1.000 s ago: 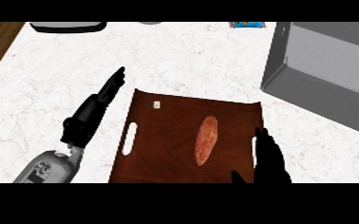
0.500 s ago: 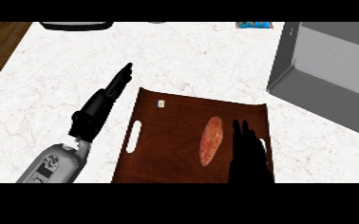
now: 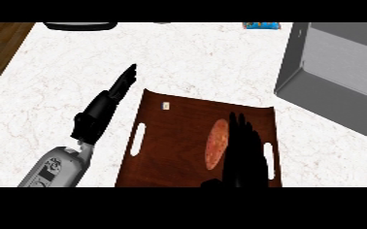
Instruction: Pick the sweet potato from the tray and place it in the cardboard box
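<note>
Looked like pale veined marble, smooth, on the tabletop (image 3: 193,58). Showed dark reddish wood grain, faintly sheened, on the tray (image 3: 179,126). Seemed matt grey on the box (image 3: 326,73). Appeared dull, mottled orange-brown on the sweet potato (image 3: 214,143).

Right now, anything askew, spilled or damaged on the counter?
Nothing stands out. The sweet potato lies intact on the brown tray, right hand over its right side, fingers straight. The left hand rests open left of the tray.
</note>
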You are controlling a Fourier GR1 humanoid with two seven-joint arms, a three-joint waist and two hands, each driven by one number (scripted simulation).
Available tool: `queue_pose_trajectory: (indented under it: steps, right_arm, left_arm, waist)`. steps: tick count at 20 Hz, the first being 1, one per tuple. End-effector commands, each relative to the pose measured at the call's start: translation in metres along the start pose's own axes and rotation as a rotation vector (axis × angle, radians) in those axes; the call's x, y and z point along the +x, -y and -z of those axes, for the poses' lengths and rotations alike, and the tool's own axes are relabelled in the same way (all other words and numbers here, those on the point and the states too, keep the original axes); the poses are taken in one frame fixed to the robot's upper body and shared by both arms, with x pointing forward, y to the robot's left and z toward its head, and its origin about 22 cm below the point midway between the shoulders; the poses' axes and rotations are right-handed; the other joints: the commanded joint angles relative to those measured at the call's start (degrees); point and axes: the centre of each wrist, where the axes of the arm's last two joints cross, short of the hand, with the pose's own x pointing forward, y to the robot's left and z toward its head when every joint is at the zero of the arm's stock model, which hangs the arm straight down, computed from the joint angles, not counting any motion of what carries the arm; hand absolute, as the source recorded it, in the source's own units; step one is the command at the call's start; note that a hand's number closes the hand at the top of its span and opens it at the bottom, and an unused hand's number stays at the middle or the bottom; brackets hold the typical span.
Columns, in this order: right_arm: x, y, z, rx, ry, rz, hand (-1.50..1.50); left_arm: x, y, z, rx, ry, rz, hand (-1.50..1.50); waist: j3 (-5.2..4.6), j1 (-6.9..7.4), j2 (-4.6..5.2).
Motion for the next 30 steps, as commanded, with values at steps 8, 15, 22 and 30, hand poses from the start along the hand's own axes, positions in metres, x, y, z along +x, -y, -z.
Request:
queue_pose_trajectory:
  steps: [8, 15, 22, 30]
  right_arm:
    - [0.017, -0.026, 0.022, -0.026, -0.193, 0.001, -1.5]
    - [0.022, -0.025, 0.031, 0.02, -0.206, -0.026, -1.5]
    - [0.014, -0.021, 0.037, 0.094, -0.233, -0.05, -1.5]
    - [0.01, -0.048, 0.046, 0.117, -0.261, -0.05, -1.5]
  left_arm:
    - [-0.004, -0.005, -0.002, -0.005, -0.003, 0.002, 0.0]
    - [-0.01, -0.003, 0.012, 0.004, -0.004, 0.005, 0.0]
    - [-0.001, 0.005, -0.002, -0.003, -0.017, -0.02, 0.0]
    - [-0.008, 0.013, -0.006, -0.001, 0.001, 0.01, 0.0]
  waist:
    - [0.07, -0.06, -0.06]
    - [0.05, -0.42, 0.03]
    - [0.08, -0.32, -0.24]
    - [0.08, -0.07, -0.12]
